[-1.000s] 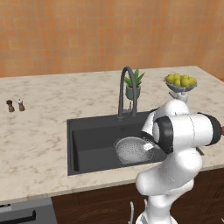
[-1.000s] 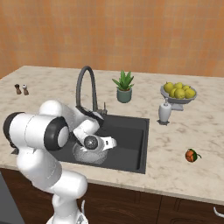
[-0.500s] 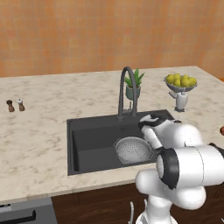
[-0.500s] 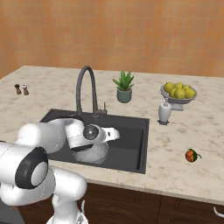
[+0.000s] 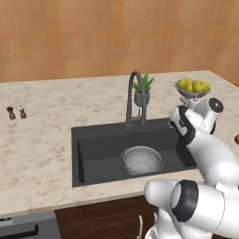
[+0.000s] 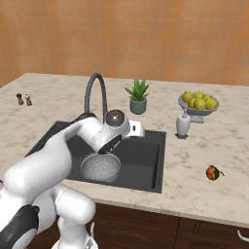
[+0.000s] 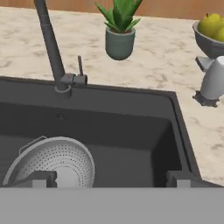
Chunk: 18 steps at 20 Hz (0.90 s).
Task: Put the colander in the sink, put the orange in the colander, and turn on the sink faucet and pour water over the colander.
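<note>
Our end effector (image 7: 109,179) has its fingers spread wide apart with nothing between them, and it has lifted away from the colander (image 5: 142,159) and swung toward the right side of the sink (image 5: 88,154). A moment ago the arm was bent low over the colander; now the colander sits free on the sink floor near the front wall, upright and empty. We judge the first step done.

The orange (image 6: 212,172) lies on the desk (image 6: 194,146) well to the right of the sink, near the front edge, so it is likely our next target. The sink faucet (image 5: 135,98) stands at the sink's back edge, lever untouched as far as we can tell, no water running.

We can read no brands, labels or writing anywhere.
</note>
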### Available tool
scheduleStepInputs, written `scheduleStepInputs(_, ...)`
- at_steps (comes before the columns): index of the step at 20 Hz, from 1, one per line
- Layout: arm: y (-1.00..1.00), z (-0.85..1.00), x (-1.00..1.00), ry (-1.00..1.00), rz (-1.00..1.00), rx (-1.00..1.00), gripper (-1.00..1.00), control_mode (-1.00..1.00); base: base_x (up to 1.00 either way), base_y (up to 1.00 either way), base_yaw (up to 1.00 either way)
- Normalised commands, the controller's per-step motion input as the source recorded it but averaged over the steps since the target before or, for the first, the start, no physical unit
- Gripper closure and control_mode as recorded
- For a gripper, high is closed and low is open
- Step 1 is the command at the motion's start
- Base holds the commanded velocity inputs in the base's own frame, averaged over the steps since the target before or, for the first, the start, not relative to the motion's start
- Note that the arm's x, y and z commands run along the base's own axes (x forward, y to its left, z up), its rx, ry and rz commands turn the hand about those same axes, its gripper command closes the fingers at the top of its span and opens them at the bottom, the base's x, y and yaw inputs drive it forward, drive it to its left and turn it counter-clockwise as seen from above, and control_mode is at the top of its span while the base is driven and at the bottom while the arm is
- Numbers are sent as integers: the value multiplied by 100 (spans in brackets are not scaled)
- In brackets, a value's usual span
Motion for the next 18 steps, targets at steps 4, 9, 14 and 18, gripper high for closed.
scheduleStepInputs(4, -23, 80, -66, 5, -28, 13, -100, -100, 0, 0, 0)
scheduleStepInputs(9, -36, 43, -80, 5, -45, 11, -100, -100, 0, 0, 0)
scheduleStepInputs(14, -48, 6, -89, 1, -22, 5, -100, -100, 0, 0, 0)
scheduleStepInputs(18, -74, -19, -78, 0, -17, 7, -100, -100, 0, 0, 0)
